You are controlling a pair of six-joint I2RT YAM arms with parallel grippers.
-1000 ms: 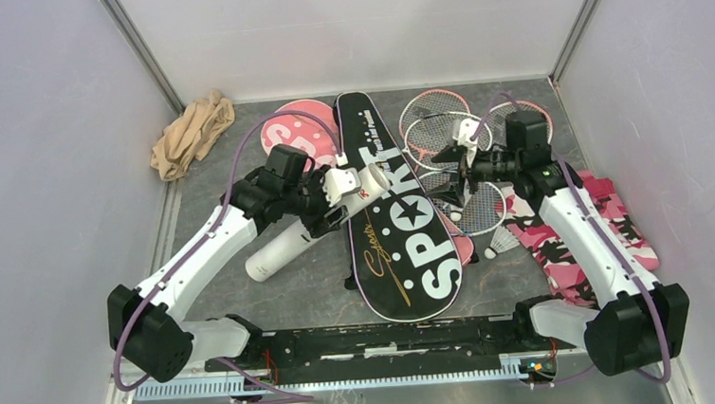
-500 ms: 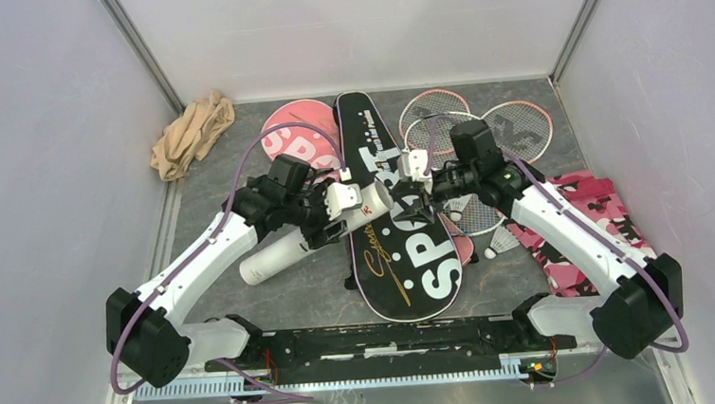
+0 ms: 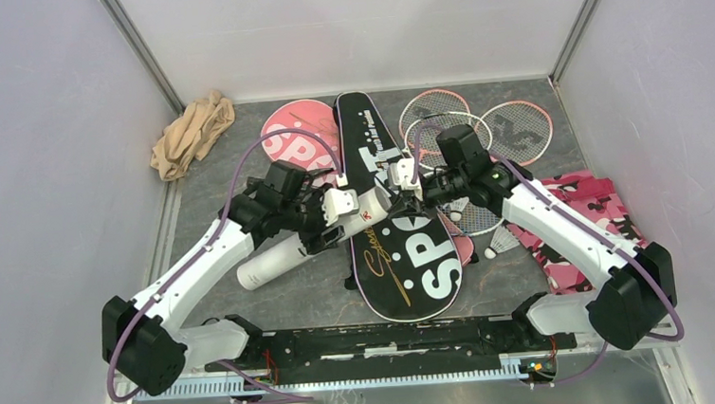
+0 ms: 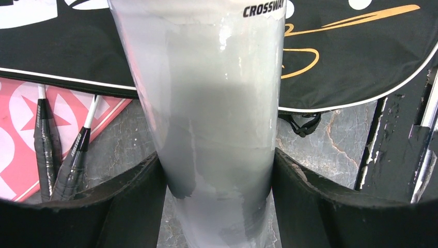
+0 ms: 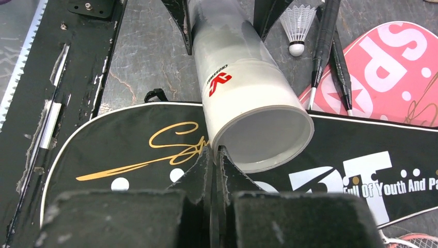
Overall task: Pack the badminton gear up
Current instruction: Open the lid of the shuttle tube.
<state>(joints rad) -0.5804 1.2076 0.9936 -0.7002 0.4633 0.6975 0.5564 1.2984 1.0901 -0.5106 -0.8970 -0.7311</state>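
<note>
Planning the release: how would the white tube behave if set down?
Likely rolls: the white tube is a smooth round cylinder. Probably light, since its open end looks hollow. Thin walls might dent under hard squeezing.

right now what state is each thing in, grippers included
left gripper, shut on white tube
right gripper, shut on the white tube's open rim
white tube, tilted, open end over black SPORT bag
black SPORT bag, lying flat
pink SPORT bag, flat, edge under black SPORT bag
pink rackets, unpacked, heads overlapping
shuttlecock, loose beside the pink rackets
beige cloth, crumpled
pink camouflage cloth, lying flat
</note>
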